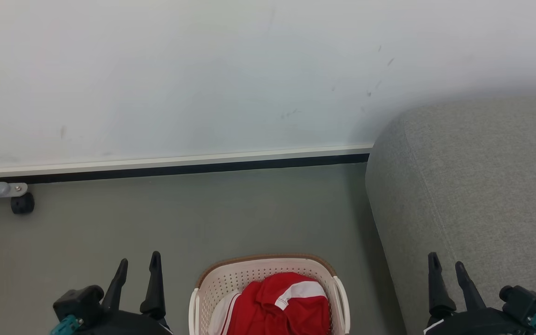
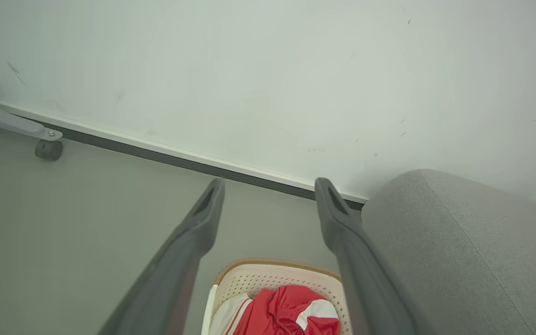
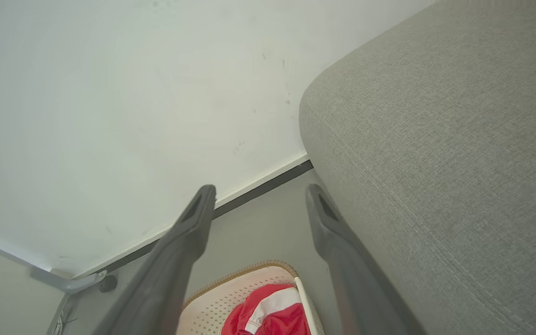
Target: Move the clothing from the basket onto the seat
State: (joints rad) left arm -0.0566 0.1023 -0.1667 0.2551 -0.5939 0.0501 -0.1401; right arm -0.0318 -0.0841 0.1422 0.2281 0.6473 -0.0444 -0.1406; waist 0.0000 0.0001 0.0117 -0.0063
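Observation:
The cream-white basket (image 1: pixel 231 279) with a brown rim sits on the floor at the bottom centre of the head view, and the red clothing (image 1: pixel 282 307) with white stripes is bunched inside it. The grey sofa seat (image 1: pixel 477 186) rises to the right of the basket. My left gripper (image 1: pixel 138 267) stands open to the basket's left, holding nothing. My right gripper (image 1: pixel 447 267) is open in front of the sofa's side. The left wrist view has the basket (image 2: pixel 258 279), clothing (image 2: pixel 291 311) and sofa (image 2: pixel 463 251); the right wrist view has the basket (image 3: pixel 231 298), clothing (image 3: pixel 272 316) and sofa (image 3: pixel 435 139).
A white wall (image 1: pixel 203 74) with a dark baseboard (image 1: pixel 179 170) runs behind the basket. A grey metal leg on a black caster (image 1: pixel 21 203) stands at the far left by the wall. Grey floor (image 1: pixel 203 218) lies between the wall and the basket.

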